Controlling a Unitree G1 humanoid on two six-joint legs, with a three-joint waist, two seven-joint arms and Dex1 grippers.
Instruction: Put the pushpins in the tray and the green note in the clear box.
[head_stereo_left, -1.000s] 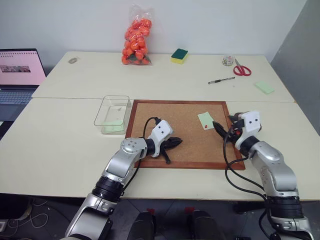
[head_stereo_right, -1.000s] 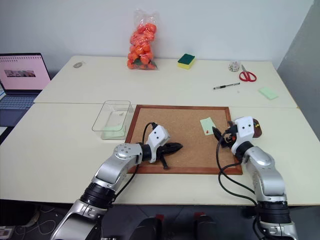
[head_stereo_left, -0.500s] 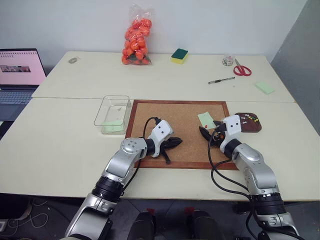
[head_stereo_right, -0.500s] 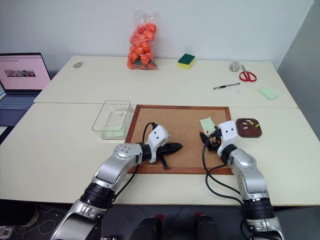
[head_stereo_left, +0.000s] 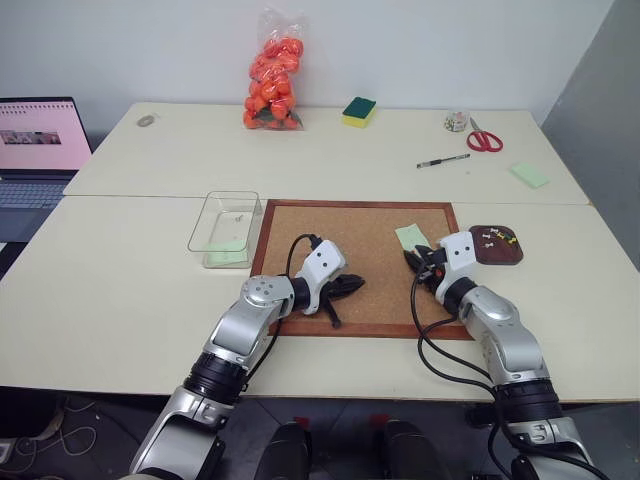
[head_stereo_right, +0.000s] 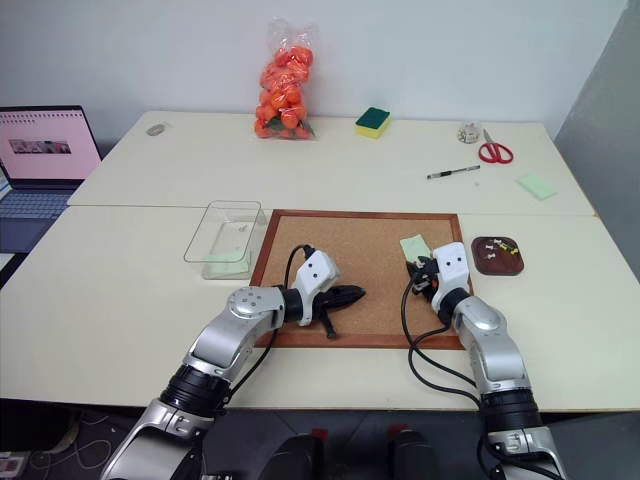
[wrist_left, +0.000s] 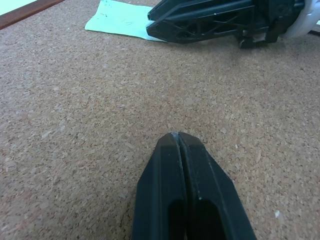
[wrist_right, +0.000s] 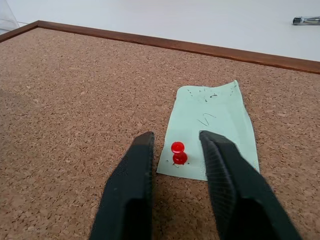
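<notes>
- The right gripper (wrist_right: 176, 150) has moved from the cork board's (head_stereo_left: 340, 250) right edge to the pale-green square paper note (wrist_right: 217, 122); its jaws, narrowed, flank the red pushpin (wrist_right: 177, 153) there with gaps on both sides.
- The small dark brown tray (head_stereo_left: 497, 245), uncovered since the arm left, sits on the tabletop (head_stereo_left: 130, 290) just right of the board, holding more pushpins (head_stereo_left: 493, 237).
- The left gripper (wrist_left: 178, 142) stays shut on the cork.
- The transparent rectangular plastic box (head_stereo_left: 225, 228) sits beside the board's left edge.
</notes>
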